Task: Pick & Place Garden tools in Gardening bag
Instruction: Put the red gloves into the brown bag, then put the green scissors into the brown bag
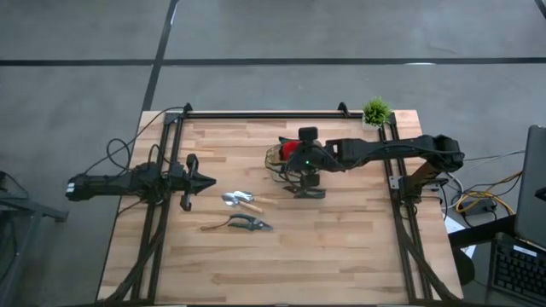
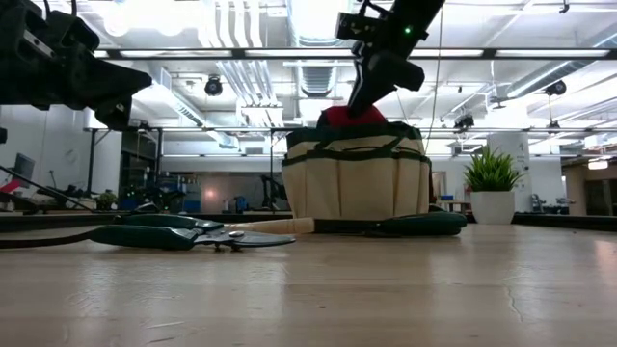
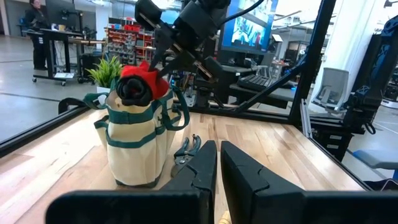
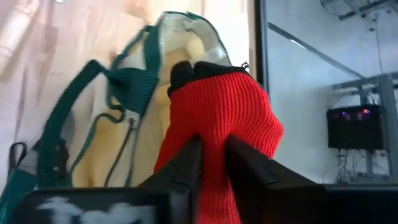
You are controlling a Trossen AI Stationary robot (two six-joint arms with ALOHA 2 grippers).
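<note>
On the left of the tabletop [image 1: 281, 264] we see our left gripper [image 1: 203, 180] hovering near the edge, its fingers [image 3: 198, 171] drawn nearly together with nothing between them. Just right of it lie three tools: the trowel [image 1: 242, 200] and another hand tool, silver heads toward the left arm and wooden handles pointing right, and below them the shears [image 1: 239, 224], flat on the wood. From the low view the shears [image 2: 183, 234] lie in front, with the trowel's handle behind them reaching toward the bag [image 2: 357, 176].

Further right stands the bag [image 1: 281, 160], upright, tan with green trim and looped handles. Our right gripper [image 1: 294, 157] is over its open top, fingers [image 4: 186, 165] clamped on a red glove [image 4: 224, 118]. The glove [image 3: 140, 84] sits at the bag's mouth, partly above the rim, with a dark cuff showing. A dark-handled tool [image 2: 424, 224] lies on the tabletop just beside the bag's base; we cannot tell what kind.

At the far right corner stands a small plant [image 1: 375, 112], well apart from the tools.
</note>
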